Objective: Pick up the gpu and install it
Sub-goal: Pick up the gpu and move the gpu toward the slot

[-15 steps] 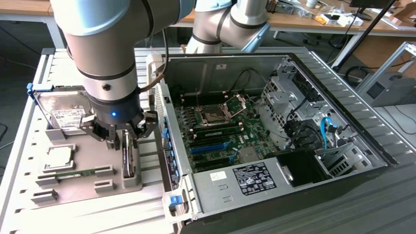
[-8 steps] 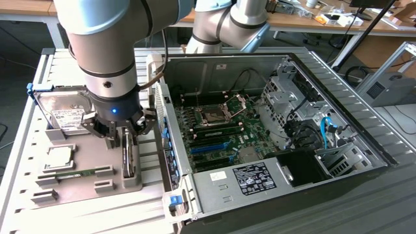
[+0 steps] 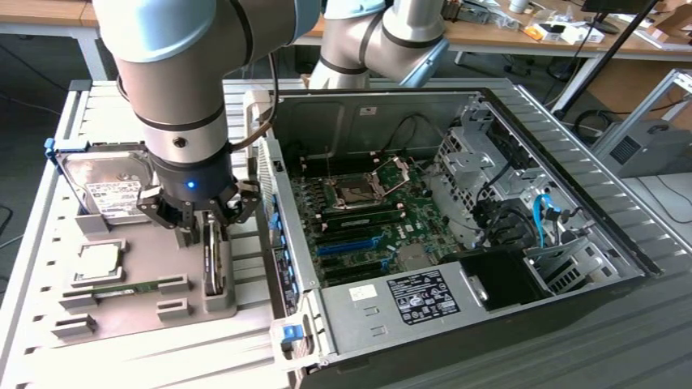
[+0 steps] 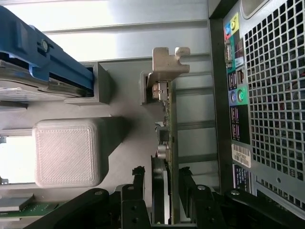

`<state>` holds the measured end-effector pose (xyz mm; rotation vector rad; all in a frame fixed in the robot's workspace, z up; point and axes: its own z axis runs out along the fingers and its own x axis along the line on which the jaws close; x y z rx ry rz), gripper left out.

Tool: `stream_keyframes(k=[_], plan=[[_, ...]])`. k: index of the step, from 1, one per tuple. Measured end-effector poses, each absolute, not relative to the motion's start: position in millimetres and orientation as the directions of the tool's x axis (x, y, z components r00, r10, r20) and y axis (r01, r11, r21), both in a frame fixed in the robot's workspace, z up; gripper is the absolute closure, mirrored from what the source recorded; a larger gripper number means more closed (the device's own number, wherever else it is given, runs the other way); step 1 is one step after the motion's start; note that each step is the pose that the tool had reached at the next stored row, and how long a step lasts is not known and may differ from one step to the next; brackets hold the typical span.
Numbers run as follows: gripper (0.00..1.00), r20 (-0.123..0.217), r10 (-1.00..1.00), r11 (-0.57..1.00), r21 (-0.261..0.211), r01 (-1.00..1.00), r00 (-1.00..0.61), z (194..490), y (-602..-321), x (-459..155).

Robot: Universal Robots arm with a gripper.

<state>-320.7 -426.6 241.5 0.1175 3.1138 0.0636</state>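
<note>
Your gripper (image 3: 201, 217) has its jaws apart, one finger on each side of the gpu (image 3: 214, 266), not clamped. The card stands on edge in the tray (image 3: 141, 301) slot, so I'd say both faces are free for a pinch. In the exterior view the open case (image 3: 346, 121) is at 3 o'clock.

The arm (image 3: 178, 105) is blocking my sight of one end of the gpu (image 3: 214, 271), which is standing edge-up in the grey holder (image 3: 151, 306), and it is covering a corner of the hard drive (image 3: 103, 174). Its upper links are running off the exterior view's top edge. In the wrist view, the card's near end is disappearing between the dark jaws and past the frame edge. The sticker (image 3: 427, 296) on the computer case (image 3: 368, 121) is showing print too small to read.
</note>
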Motion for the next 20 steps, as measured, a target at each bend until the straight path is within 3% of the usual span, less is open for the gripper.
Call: stream_keyframes(k=[8, 10, 11, 20], plan=[[0.59, -0.023, 0.076, 0.996, 0.041, 0.075, -0.997, 241.5, -426.6, -320.7], [0.72, -0.023, 0.076, 0.996, 0.041, 0.075, -0.997, 241.5, -426.6, -320.8], [0.73, -0.023, 0.076, 0.996, 0.041, 0.075, -0.997, 241.6, -426.6, -320.8], [0.73, -0.023, 0.076, 0.996, 0.042, 0.075, -0.997, 241.5, -426.6, -320.7]])
